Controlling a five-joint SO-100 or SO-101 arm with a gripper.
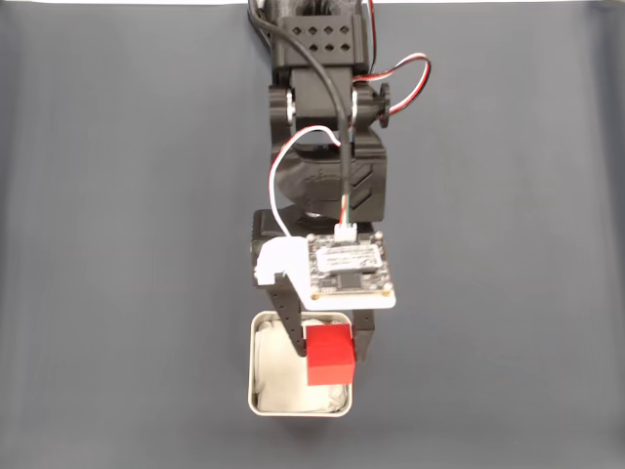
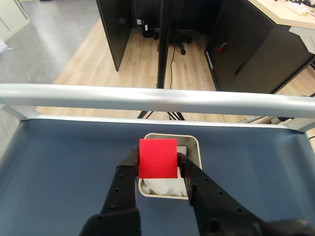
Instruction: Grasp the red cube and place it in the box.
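The red cube (image 1: pixel 329 355) (image 2: pixel 158 158) is held between my black fingers, above the box. My gripper (image 1: pixel 327 347) (image 2: pixel 158 162) is shut on the cube. The box (image 1: pixel 266 399) (image 2: pixel 195 145) is a silver-grey square tin with a white crumpled lining; it sits on the dark blue-grey table directly beneath the cube. In the fixed view the cube hangs over the tin's upper right part. In the wrist view the cube covers much of the tin's inside, and whether it touches the lining cannot be told.
The arm (image 1: pixel 322 107) reaches down from the top middle of the fixed view. A metal rail (image 2: pixel 157 101) runs along the table's far edge in the wrist view. Beyond it lie a wooden floor and dark office furniture (image 2: pixel 246 44).
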